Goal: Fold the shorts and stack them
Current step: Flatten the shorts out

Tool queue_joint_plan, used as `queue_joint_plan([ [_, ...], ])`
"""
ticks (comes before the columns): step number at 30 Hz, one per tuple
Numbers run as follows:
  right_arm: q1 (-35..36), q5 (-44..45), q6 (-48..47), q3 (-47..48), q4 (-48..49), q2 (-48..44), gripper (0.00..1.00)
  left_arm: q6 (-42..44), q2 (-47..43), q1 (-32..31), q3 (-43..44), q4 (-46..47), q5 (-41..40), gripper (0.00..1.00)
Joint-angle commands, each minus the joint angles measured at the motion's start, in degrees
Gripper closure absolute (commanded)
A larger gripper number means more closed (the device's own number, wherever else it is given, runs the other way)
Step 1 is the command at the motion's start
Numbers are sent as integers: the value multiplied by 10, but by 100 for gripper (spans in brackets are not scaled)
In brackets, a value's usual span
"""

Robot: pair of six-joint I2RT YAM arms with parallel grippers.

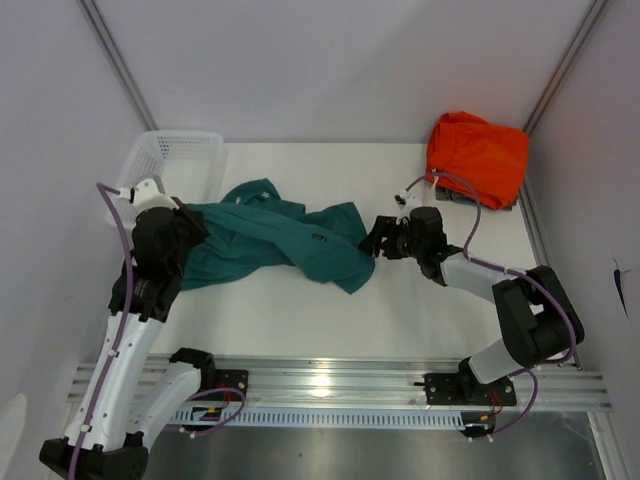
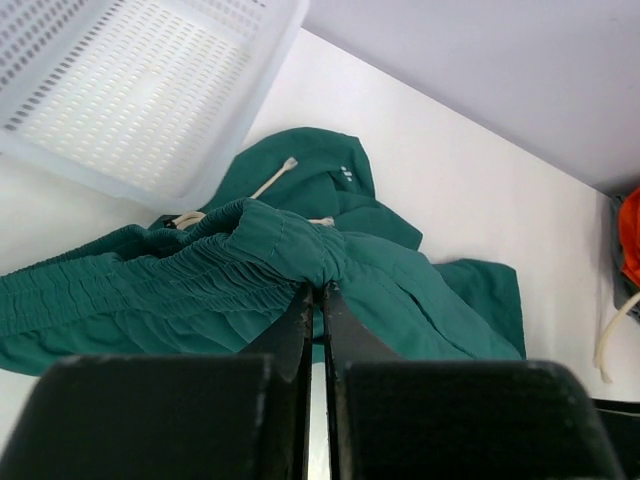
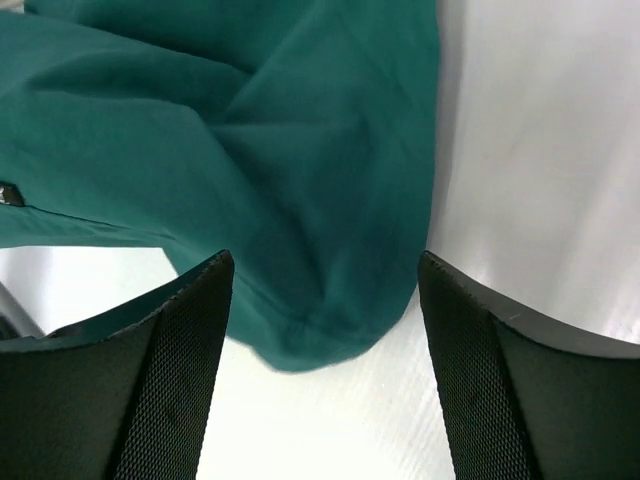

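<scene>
The teal-green shorts (image 1: 285,240) hang from my raised left gripper across the middle of the white table. My left gripper (image 1: 195,222) is at their left end, shut on the gathered elastic waistband (image 2: 250,262); the cream drawstring (image 2: 274,177) shows behind it. My right gripper (image 1: 378,240) is open just off the right end of the shorts, its fingers (image 3: 180,330) spread wide with a leg hem (image 3: 320,330) lying on the table between and ahead of them, not gripped.
A white perforated basket (image 1: 172,160) stands at the back left, close to my left gripper; it also shows in the left wrist view (image 2: 140,90). A folded bright orange garment (image 1: 478,155) lies at the back right. Grey walls enclose the table.
</scene>
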Motion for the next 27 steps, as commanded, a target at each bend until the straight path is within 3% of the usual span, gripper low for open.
queue_joint_plan([
  [1,37,40,-97,-7,81,-19,27,22,-14,-3,40,-19,-38,100],
  [8,135,-26,-186,-40,163,-35,26,41,-3,-1,122,-67,-69,100],
  [10,154,-36,-196,-32,148,-30,28,48,14,0,160,-79,-84,100],
  [12,166,-47,-205,-18,131,-25,33,55,24,2,186,-90,-94,100],
  [15,196,-58,-209,-1,116,-19,58,63,38,9,229,-108,-101,100],
  [17,234,-63,-217,11,95,-22,65,65,64,16,258,-122,-102,100],
  [21,244,-59,-183,20,93,-42,54,64,86,29,288,-126,-85,100],
  [24,212,-91,-95,5,90,-49,52,66,96,36,301,-123,-80,100],
  [27,226,-114,-7,-46,123,-57,47,67,102,39,299,-123,-72,100],
])
